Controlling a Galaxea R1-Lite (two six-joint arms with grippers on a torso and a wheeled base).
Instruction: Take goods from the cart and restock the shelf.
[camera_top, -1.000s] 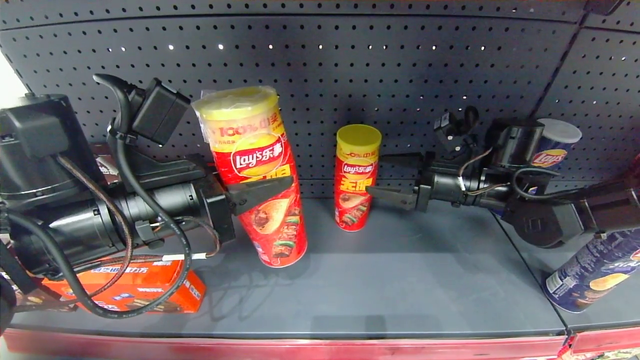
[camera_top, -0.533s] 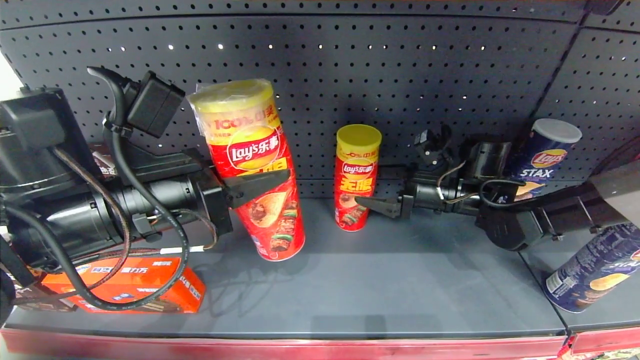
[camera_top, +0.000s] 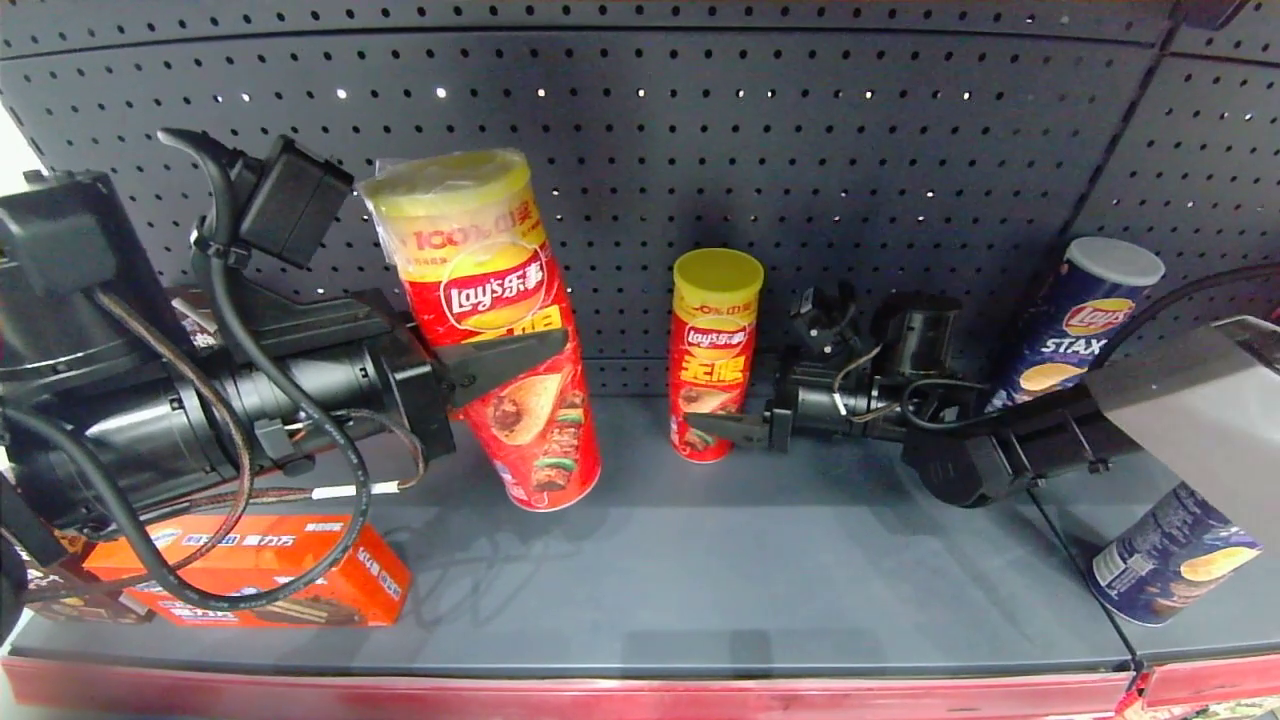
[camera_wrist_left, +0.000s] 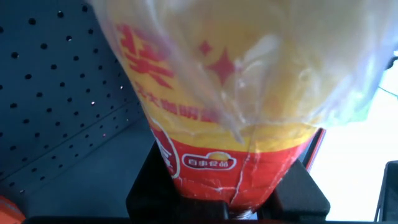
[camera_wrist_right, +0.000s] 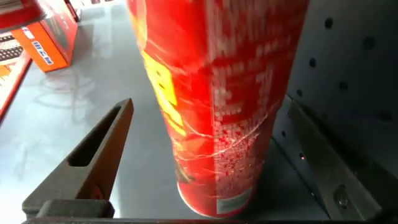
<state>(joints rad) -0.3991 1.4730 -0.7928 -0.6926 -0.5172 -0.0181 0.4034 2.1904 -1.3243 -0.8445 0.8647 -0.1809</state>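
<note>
Far left, an orange snack box (camera_top: 300, 580) lies flat near the front of the shelf (camera_top: 800, 570), under the left arm. The left gripper (camera_top: 520, 365) is clamped on the middle of a large red chip can (camera_top: 490, 330), one finger across its front. The can is tilted, with its yellow plastic-wrapped top leaning left and its base at or just above the shelf; I can't tell if it touches. In the left wrist view the can (camera_wrist_left: 236, 93) sits between the black jaws. Risk: released at this tilt it probably topples, and the glossy wall could slip in the grip. Mid shelf, a small red chip can (camera_top: 712, 355) stands upright close to the pegboard back (camera_top: 800, 150). The right gripper (camera_top: 705, 410) is spread wide around its lower part, holding nothing. In the right wrist view the can (camera_wrist_right: 217, 93) has gaps to the fingers (camera_wrist_right: 93, 168) on both sides. Risk: an off-centre close or sideways pull tips the light can. Right, the arm passes near an upright blue Stax can (camera_top: 1085, 320) and could knock it. Another blue can (camera_top: 1170, 550) stands upright at the far right.
</note>
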